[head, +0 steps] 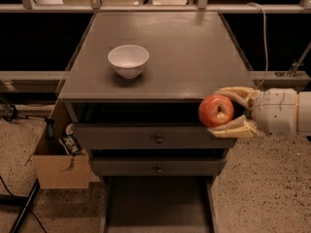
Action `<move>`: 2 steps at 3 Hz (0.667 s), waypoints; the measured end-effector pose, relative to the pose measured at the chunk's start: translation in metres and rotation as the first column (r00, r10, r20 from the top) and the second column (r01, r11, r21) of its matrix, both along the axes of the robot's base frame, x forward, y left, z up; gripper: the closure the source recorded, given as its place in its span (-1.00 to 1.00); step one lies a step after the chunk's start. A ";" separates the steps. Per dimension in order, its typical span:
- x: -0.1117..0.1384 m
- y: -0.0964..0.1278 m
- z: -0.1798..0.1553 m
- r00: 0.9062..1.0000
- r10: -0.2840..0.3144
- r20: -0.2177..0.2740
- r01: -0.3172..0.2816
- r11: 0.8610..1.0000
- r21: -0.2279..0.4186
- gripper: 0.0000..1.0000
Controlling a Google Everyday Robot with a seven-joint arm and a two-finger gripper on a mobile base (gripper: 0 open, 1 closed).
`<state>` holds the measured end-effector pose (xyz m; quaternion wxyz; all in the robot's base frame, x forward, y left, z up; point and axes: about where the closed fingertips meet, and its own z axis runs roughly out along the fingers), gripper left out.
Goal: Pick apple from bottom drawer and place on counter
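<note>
My gripper [219,110] comes in from the right, its pale fingers [236,94] shut on the red apple [215,110]. It holds the apple in the air at the front right corner of the counter [184,52], about level with the counter's front edge and in front of the top drawer. The bottom drawer [155,205] is pulled out below; its grey tray shows nothing in it.
A white bowl [128,60] stands on the counter's left middle. The two upper drawers with round knobs [159,139] are slightly open. A cardboard box [60,166] with items sits on the floor at the left. A cable [265,38] hangs at the right.
</note>
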<state>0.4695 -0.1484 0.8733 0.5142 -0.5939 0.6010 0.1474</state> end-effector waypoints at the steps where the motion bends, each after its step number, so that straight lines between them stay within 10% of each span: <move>1: 0.016 0.006 0.018 1.000 0.011 0.009 -0.011 0.999 0.030 1.00; 2: 0.057 0.018 0.053 1.000 0.015 0.027 -0.016 0.999 0.032 1.00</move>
